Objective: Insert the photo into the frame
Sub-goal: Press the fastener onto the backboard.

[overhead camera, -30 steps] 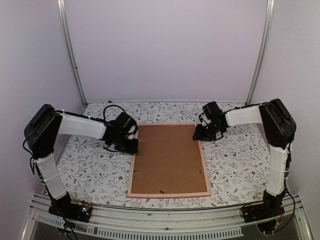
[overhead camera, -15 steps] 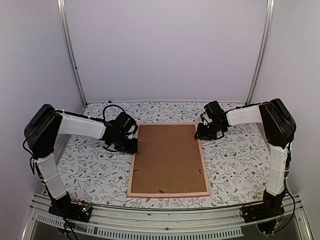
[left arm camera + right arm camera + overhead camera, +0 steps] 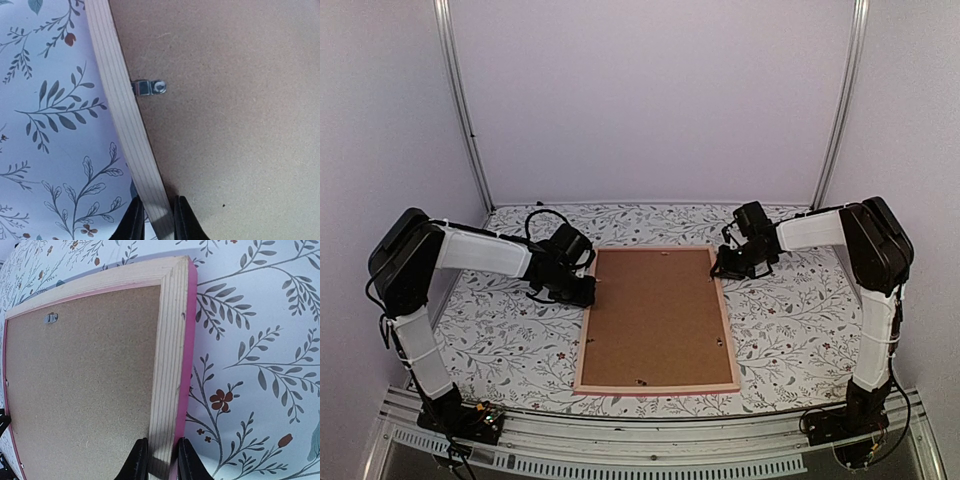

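frame: the frame (image 3: 657,318) lies flat, back side up, mid-counter between my two arms, long side running away from my bases
backing: brown board (image 3: 235,125) fills the frame, facing up
left pincer: my left pincer (image 3: 157,222) is clamped on the left rail near the far-left corner, one finger on the outer edge, one on the board side
right pincer: my right pincer (image 3: 161,462) is closed on the right rail just below the far-right corner, fingers pressed to both sides of the pale wood with its pink outer edge
clip: small metal tab (image 3: 150,87) sits on the board against the left rail
counter: floral-print counter (image 3: 500,330) under everything
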Robot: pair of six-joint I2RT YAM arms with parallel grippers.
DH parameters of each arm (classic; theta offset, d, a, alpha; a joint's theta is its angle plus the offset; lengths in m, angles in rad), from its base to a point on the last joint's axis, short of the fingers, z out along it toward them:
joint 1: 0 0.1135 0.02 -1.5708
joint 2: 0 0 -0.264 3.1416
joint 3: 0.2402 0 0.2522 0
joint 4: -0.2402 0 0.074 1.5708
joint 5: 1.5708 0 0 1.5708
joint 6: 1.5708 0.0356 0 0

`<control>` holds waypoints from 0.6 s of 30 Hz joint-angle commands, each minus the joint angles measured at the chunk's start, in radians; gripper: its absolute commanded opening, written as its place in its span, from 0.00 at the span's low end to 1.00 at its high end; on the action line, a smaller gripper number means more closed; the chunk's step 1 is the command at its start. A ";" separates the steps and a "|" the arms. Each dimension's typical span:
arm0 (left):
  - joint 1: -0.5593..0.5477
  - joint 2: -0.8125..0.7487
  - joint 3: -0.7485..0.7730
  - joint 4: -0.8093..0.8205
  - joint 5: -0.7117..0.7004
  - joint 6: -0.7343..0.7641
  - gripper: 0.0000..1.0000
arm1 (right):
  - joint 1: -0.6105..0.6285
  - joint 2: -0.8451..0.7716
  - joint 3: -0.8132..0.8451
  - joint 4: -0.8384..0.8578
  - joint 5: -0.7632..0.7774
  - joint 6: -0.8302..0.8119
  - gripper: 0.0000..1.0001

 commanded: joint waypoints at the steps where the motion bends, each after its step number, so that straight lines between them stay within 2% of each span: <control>1: -0.004 0.023 -0.002 -0.012 0.024 0.059 0.16 | 0.000 0.049 -0.035 -0.066 -0.062 -0.074 0.17; 18: -0.003 0.032 0.018 -0.041 0.016 0.048 0.15 | -0.037 0.058 0.035 -0.215 -0.079 -0.319 0.25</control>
